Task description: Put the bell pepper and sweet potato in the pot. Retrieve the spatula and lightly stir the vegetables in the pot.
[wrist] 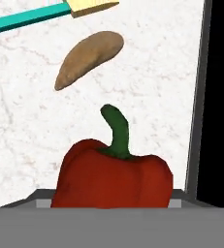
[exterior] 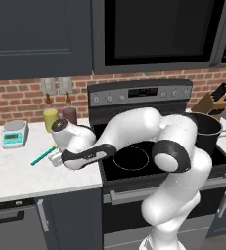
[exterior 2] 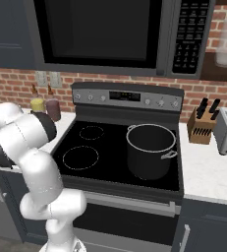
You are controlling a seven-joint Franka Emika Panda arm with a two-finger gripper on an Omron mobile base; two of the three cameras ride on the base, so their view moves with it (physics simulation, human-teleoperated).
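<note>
The hand [exterior: 56,158] is closed about the pepper [wrist: 112,177] on the bench [wrist: 26,126]; it should be lifted straight, clear of the potato [wrist: 88,58], toward the pot [exterior 2: 151,150].

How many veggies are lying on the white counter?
2. The red bell pepper sits right in front of the hand camera, near the stove's edge. The brown sweet potato lies past it, beside the spatula. The arm could be hiding more.
</note>
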